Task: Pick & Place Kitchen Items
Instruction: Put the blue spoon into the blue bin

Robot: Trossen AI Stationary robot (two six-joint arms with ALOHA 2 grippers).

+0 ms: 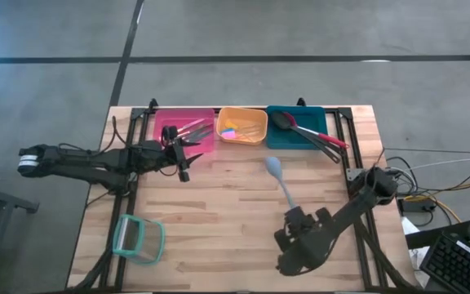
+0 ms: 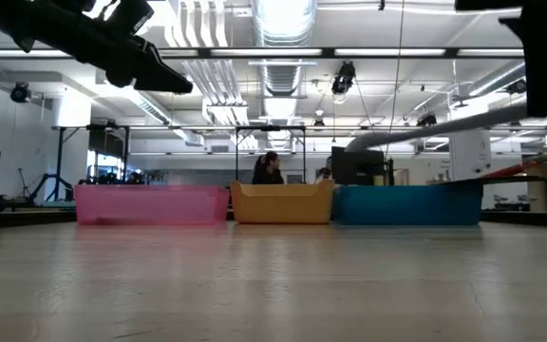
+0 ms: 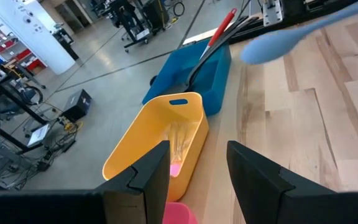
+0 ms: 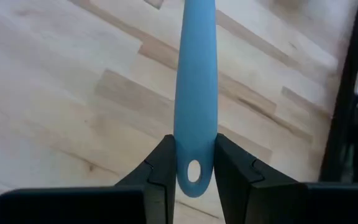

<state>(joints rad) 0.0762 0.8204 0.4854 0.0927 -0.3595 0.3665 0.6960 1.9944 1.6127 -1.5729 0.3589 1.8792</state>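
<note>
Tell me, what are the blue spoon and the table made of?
The blue spoon looks like smooth matte plastic or silicone: one even color, no shine; it sits pinched in the right gripper. The table looks like wood: pale joined planks with visible grain.

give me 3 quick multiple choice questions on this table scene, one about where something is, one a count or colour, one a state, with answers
1. Where does the teal-rimmed clear container lie?
A. in the pink bin
B. on the table near the left front corner
C. in the right gripper

2. How many bins stand in the row at the far edge?
A. two
B. three
C. five

3. What is the right gripper doing?
A. gripping the light blue spoon by its handle end
B. hanging empty
C. resting in the teal bin

Answers:
1 B, the high view shows it alone on the wood, far from the bins.
2 B, a pink bin, an orange bin and a teal bin sit side by side.
3 A, its fingers press both sides of the light blue spoon near the hanging hole.
</note>
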